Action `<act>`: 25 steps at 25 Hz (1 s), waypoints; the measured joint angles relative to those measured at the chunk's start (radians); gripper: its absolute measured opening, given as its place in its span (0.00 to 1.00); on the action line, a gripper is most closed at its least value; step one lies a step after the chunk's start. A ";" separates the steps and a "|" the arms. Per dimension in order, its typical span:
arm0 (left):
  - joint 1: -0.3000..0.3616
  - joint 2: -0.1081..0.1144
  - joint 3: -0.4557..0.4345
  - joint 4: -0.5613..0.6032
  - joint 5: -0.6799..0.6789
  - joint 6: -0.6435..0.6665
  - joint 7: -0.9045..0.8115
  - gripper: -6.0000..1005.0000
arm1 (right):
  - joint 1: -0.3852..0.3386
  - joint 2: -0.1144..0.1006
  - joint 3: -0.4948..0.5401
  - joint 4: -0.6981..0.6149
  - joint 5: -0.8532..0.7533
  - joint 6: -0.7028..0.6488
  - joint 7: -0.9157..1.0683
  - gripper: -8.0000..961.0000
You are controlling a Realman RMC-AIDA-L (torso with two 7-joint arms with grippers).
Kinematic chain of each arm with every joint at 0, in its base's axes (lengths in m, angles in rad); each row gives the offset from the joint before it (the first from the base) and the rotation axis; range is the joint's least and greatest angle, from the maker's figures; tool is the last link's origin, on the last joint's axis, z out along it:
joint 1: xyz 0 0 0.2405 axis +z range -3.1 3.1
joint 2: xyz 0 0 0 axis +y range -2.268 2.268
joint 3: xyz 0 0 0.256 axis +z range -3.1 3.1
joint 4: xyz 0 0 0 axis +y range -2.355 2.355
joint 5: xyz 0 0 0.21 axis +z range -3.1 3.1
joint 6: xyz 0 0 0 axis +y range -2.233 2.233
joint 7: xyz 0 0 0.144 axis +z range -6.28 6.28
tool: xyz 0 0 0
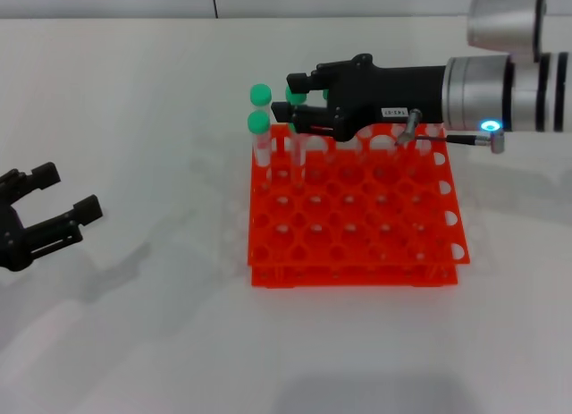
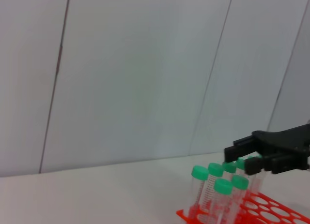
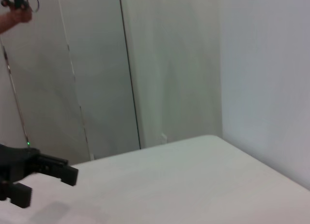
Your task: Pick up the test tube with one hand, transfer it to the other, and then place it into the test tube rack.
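Note:
The orange-red test tube rack (image 1: 357, 253) stands mid-table, and also shows in the left wrist view (image 2: 276, 212). My right gripper (image 1: 297, 101), the one with the white label, reaches in from the right over the rack's far left corner. It is shut on the green cap of the test tube (image 1: 300, 153), which stands upright in a hole there. The left wrist view shows that gripper (image 2: 249, 158) around a cap of the test tube (image 2: 240, 162). My left gripper (image 1: 71, 189) hangs open at the table's left, nothing in it.
Two more green-capped tubes (image 1: 259, 110) stand at the rack's far left edge; the left wrist view shows several capped tubes (image 2: 215, 178) clustered there. Bare white table lies between the rack and my left gripper (image 3: 46, 183). Pale wall panels stand behind.

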 joint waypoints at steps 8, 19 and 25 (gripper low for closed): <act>-0.013 0.000 -0.016 -0.005 0.003 0.006 0.022 0.87 | -0.137 -0.020 0.030 -0.125 -0.001 -0.117 -0.018 0.50; -0.150 0.054 -0.017 -0.108 0.128 0.083 0.022 0.87 | -0.308 -0.045 0.230 -0.097 -0.078 -0.289 -0.069 0.62; -0.215 0.101 -0.016 -0.156 0.174 0.142 0.025 0.87 | -0.348 -0.048 0.249 -0.057 -0.094 -0.321 -0.099 0.79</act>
